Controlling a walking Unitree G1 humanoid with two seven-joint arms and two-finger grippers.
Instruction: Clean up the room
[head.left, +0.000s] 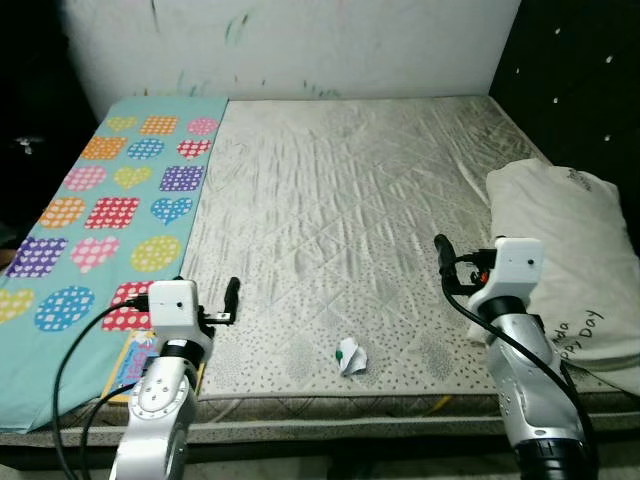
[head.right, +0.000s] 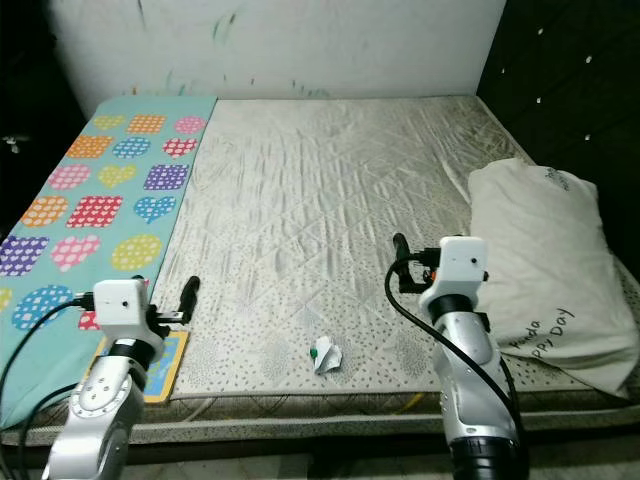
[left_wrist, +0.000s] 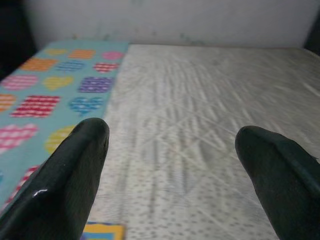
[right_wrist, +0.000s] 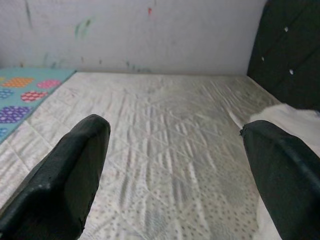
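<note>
The white fabric pillow (head.left: 565, 255) at the right edge of the frame carries dark script reading "Day", other words unclear.

A home bedroom: bare mattress (head.left: 350, 230), pillow (head.left: 565, 250), padded headboard (head.left: 580, 90).

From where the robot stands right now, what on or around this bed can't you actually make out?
- Crumpled paper near the mattress's front edge: too small to tell what its green spot is.
- Colourful flat item beside the heart-patterned blanket: partly hidden by the left end effector and its arm.
- Pillow: printed lettering only partly legible; near corner covered by the right end effector arm.
- Area left of the bed: too dark.
</note>
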